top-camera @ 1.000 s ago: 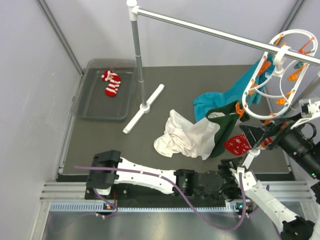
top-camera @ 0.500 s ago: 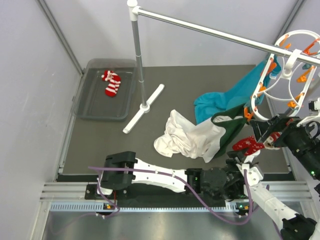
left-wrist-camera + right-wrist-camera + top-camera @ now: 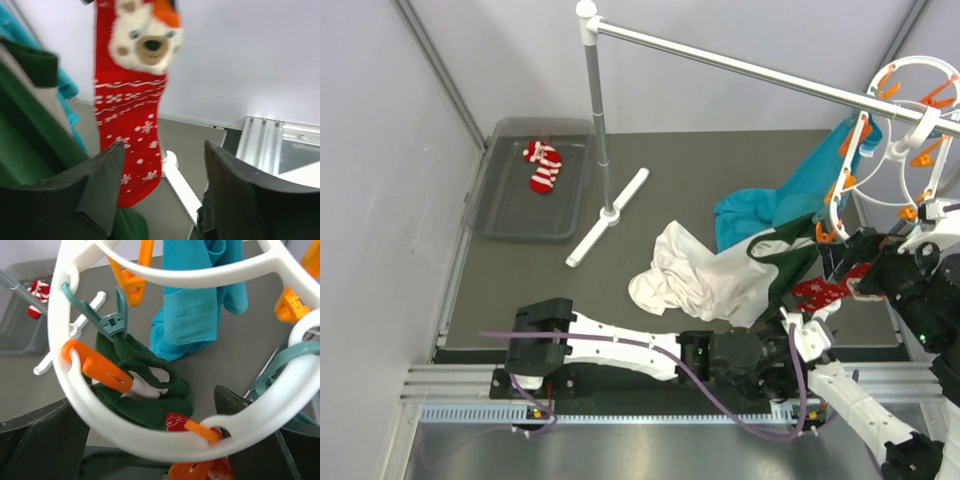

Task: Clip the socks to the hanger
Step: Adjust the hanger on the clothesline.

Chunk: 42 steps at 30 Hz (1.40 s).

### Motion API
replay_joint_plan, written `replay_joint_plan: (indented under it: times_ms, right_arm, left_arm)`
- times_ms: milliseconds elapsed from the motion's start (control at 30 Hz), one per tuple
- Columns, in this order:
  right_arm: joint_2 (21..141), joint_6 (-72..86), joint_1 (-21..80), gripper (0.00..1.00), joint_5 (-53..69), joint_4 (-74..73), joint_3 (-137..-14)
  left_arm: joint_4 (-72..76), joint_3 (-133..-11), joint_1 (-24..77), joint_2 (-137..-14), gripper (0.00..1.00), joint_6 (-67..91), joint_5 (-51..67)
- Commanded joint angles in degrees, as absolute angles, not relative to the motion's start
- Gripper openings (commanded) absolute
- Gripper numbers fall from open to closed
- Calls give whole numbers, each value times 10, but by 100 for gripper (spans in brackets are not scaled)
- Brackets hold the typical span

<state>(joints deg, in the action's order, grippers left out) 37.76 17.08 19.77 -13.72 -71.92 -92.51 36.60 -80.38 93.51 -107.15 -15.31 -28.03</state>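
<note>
The white oval hanger (image 3: pixel 905 125) with orange clips hangs on the rail at the far right. The snowflake sock (image 3: pixel 828 291) hangs from one of its lower orange clips (image 3: pixel 192 471). In the left wrist view the sock (image 3: pixel 131 125) hangs upright with a bear face at its cuff, just beyond my open, empty left gripper (image 3: pixel 162 160). My left gripper (image 3: pixel 782 352) sits below the sock. My right gripper (image 3: pixel 855 265) is at the hanger's lower rim. Its jaws stand wide apart on either side of the white ring (image 3: pixel 125 437). The striped sock (image 3: pixel 543 166) lies in the tray.
A long white metal rail (image 3: pixel 740 68) on a post with a flat foot (image 3: pixel 608 215) spans the back. A white cloth (image 3: pixel 692 275) lies mid-table. A dark green cloth (image 3: pixel 788 262) and a teal cloth (image 3: pixel 790 205) hang from the hanger. The grey tray (image 3: pixel 500 210) is far left.
The hanger has swung to the right along with my right gripper, carrying the snowflake sock rightward. My left arm has shifted under the sock.
</note>
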Motion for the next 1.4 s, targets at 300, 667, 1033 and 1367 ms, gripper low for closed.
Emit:
replay_joint_plan:
  times_ms: [300, 667, 1033, 1367]
  right_arm:
    - [347, 192, 203, 100, -77, -689, -917]
    - [316, 282, 203, 100, -139, -640, -896]
    - [325, 252, 203, 100, -130, -608, -882]
    - [325, 200, 203, 100, -45, -615, -894]
  left_arm:
    - [360, -794, 842, -1041, 99, -19, -476]
    - [316, -850, 769, -1063, 55, 18, -411]
    - [320, -809, 761, -963, 0, -10, -370]
    - [264, -767, 703, -882, 0, -41, -397]
